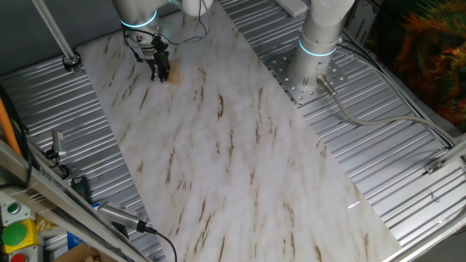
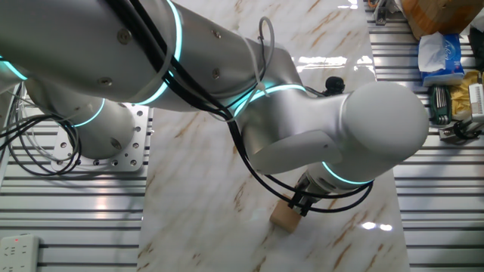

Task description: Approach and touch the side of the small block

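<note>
The small block (image 2: pixel 285 218) is a light tan cube on the white marble board (image 2: pixel 197 181). In the one fixed view it shows as a tan spot (image 1: pixel 174 77) at the board's far left end. My gripper (image 1: pixel 159 74) is black and points down right beside the block, on its left in that view. In the other fixed view the gripper's tip (image 2: pixel 299 205) sits against the block's upper right side, in plain sight beside the big white wrist. The fingers look close together with nothing between them.
The arm's base (image 1: pixel 318 45) stands on a perforated plate (image 1: pixel 297 81) at the back right. Ribbed metal table (image 1: pixel 408 167) surrounds the board. A cable (image 1: pixel 364 120) runs from the base. Tools and boxes (image 2: pixel 446 75) lie at one table edge.
</note>
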Controlling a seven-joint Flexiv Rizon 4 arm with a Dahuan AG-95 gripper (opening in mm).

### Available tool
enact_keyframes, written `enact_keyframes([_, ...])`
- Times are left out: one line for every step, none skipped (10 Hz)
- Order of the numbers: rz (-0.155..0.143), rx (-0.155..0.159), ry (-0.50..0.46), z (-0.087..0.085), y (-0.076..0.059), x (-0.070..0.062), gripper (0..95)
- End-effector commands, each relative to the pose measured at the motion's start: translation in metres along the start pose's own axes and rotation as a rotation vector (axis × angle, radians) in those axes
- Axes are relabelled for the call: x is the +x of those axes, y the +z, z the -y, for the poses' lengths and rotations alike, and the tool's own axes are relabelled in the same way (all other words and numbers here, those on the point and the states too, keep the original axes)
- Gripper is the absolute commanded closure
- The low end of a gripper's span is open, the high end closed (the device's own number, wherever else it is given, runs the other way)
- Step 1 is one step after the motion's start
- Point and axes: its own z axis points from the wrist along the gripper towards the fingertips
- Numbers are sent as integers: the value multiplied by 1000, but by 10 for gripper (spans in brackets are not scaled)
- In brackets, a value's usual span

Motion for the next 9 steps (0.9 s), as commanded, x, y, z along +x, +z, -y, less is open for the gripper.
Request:
enact_keyframes([1,0,0,0,1,0,950])
enact_keyframes([1,1,1,0,1,-1,950])
enact_keyframes([2,1,3,1,1,-1,950])
enact_keyframes([1,1,7,1,1,-1,950])
enact_keyframes([0,-1,6,3,2,-1,950])
enact_keyframes([-1,-2,3,4,2,-2,950])
enact_keyframes([-3,-5,3,6,3,-2,950])
enact_keyframes([-10,-8,10,9,3,-2,950])
enact_keyframes([-2,-4,39,16,0,-3,950])
